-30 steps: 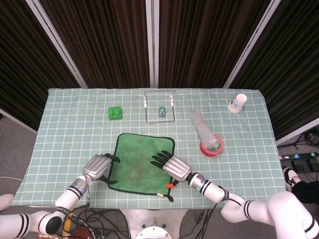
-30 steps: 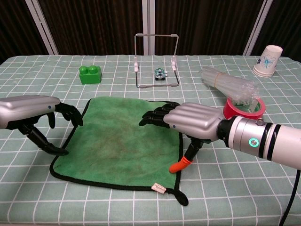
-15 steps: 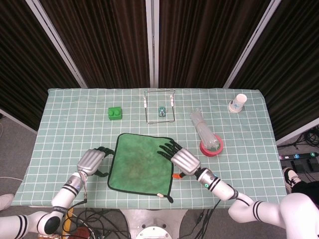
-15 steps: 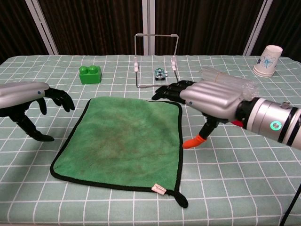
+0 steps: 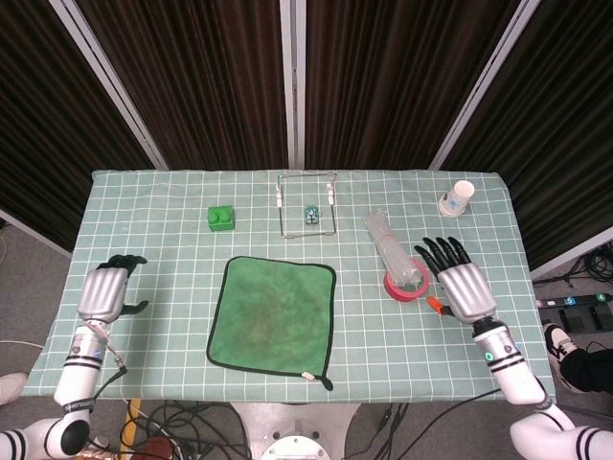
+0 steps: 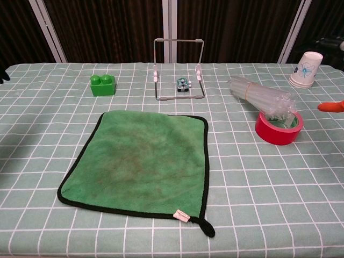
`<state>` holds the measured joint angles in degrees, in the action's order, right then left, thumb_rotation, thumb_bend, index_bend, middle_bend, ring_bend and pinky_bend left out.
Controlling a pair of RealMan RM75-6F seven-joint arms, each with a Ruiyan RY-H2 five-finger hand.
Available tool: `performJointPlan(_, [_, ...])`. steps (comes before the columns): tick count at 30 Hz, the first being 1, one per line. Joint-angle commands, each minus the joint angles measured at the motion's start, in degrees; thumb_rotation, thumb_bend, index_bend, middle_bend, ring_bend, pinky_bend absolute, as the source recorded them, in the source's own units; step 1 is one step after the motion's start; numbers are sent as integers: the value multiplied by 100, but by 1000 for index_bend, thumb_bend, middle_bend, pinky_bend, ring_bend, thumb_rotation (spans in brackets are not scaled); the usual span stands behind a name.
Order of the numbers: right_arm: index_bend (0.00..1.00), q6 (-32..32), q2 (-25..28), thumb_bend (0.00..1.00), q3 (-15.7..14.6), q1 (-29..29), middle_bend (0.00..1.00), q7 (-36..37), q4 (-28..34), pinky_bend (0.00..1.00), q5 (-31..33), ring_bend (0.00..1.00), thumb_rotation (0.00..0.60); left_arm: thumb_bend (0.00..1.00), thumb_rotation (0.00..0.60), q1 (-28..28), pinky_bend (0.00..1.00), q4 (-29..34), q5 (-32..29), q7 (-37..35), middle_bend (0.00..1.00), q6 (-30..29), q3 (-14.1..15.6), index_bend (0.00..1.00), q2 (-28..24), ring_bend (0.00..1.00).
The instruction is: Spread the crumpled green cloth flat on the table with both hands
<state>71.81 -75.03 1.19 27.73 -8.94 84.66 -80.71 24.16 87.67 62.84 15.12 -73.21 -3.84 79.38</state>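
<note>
Your green terry cloth with the black bound edge (image 5: 273, 313) lies open and flat near the front edge of the table (image 5: 153, 240), roughly midway between its left and right edges, with its hanging loop at the front right corner of the cloth. I judge the spreading essentially done, so the risks now come from anything you do next.

Your left hand (image 5: 107, 290) sits near the left edge of the table, well apart from the cloth, holding nothing; its dark fingers look partly curled, and I cannot tell for sure how far apart they are. Your right hand (image 5: 462, 283) is near the right edge with fingers spread and empty.

That right hand is the main concern. It sits just beside the red tape roll (image 5: 406, 284) and the bundle of clear plastic tubes (image 5: 394, 250) resting across it. A careless sweep back toward the cloth could knock the bundle off the roll or push the roll onto the cloth. The white paper cup (image 5: 457, 198) near the back right corner is light and would tip at a brush from the forearm.

If you return to smooth the cloth, dragging fingers across the pile could bunch it again or lift an edge. The green toy brick (image 5: 221, 218) and the wire stand (image 5: 306, 203) toward the back stay clear unless you reach far.
</note>
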Motion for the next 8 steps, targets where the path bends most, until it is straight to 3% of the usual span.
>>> performJointPlan(1, [64, 510, 282, 121, -86, -454, 20, 183, 196, 0, 6, 0, 600, 32, 600, -351, 328, -38, 293, -48, 291, -556, 103, 256, -78, 208])
performJointPlan(8, [62, 1274, 562, 136, -226, -1266, 19, 531, 317, 0, 42, 0, 600, 32, 600, -915, 322, 158, 886, 48, 279, -1459, 306, 256, -144, 209])
